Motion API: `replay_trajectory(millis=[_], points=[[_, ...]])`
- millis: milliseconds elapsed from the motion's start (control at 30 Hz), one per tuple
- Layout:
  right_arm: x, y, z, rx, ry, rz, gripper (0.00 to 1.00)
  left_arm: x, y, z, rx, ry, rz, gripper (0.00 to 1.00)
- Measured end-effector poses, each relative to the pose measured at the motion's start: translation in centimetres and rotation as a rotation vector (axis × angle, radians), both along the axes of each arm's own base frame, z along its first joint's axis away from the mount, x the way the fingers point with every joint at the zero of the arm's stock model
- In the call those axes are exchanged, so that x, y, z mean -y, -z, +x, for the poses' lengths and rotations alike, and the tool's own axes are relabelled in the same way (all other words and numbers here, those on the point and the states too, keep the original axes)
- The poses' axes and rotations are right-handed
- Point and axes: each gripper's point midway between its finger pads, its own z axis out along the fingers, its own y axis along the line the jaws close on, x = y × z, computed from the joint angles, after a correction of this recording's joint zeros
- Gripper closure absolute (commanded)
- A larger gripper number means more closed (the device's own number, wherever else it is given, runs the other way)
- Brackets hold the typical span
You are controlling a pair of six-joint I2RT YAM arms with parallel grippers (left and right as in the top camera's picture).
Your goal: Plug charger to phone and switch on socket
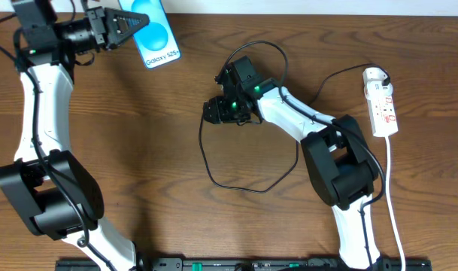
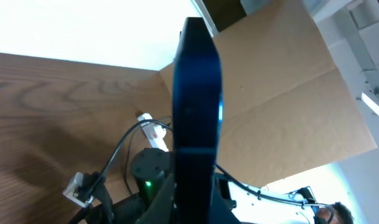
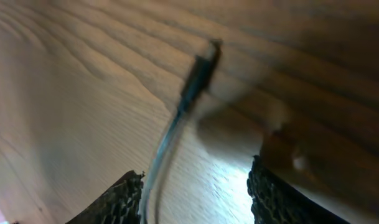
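Note:
The phone (image 1: 158,39), light blue with "Galaxy S25+" on it, is at the far left of the table. My left gripper (image 1: 131,25) is shut on its left end. In the left wrist view the phone (image 2: 196,93) stands edge-on, dark blue, between the jaws (image 2: 192,190). The charger's thin black cable (image 1: 206,162) loops over the middle of the table. Its white adapter (image 1: 374,74) sits at the top of the socket (image 1: 383,109), a white power strip at the right. My right gripper (image 1: 211,111) is open over the cable. In the right wrist view the connector tip (image 3: 205,59) lies on the wood ahead of the open fingers (image 3: 195,193).
The strip's white cord (image 1: 394,203) runs down the right side to the front edge. The table's back edge (image 1: 289,7) is just behind the phone. A cardboard wall (image 2: 282,106) stands beyond the table. The right arm (image 2: 149,180) shows behind the phone.

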Motion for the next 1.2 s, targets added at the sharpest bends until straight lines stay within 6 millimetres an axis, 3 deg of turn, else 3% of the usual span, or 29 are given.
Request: replay_trajectory(millis=[233,433,533,733,867,900,1200], points=[[-2.5,0.6,0.2,-0.054,0.034,0.108,0.48,-0.1,0.0,0.0,0.000,-0.002,0.000,0.93],[-5.1,0.8,-1.7,-0.171,0.070,0.161,0.56,-0.1,0.0,0.0,0.000,-0.003,0.000,0.92],[-5.2,1.2,-1.6,-0.224,0.126,0.163,0.65,-0.1,0.0,0.0,0.000,-0.003,0.000,0.93],[-6.5,1.6,-0.1,-0.240,0.184,0.235,0.67,-0.1,0.0,0.0,0.000,-0.002,0.000,0.93],[-6.8,1.9,0.3,-0.251,0.199,0.250,0.86,-0.1,0.0,0.0,0.000,-0.003,0.000,0.93],[-6.8,2.1,0.3,-0.257,0.203,0.250,0.97,-0.1,0.0,0.0,0.000,-0.002,0.000,0.93],[-6.7,2.5,0.4,-0.208,0.135,0.250,0.99,-0.1,0.0,0.0,-0.002,-0.002,-0.001,0.93]])
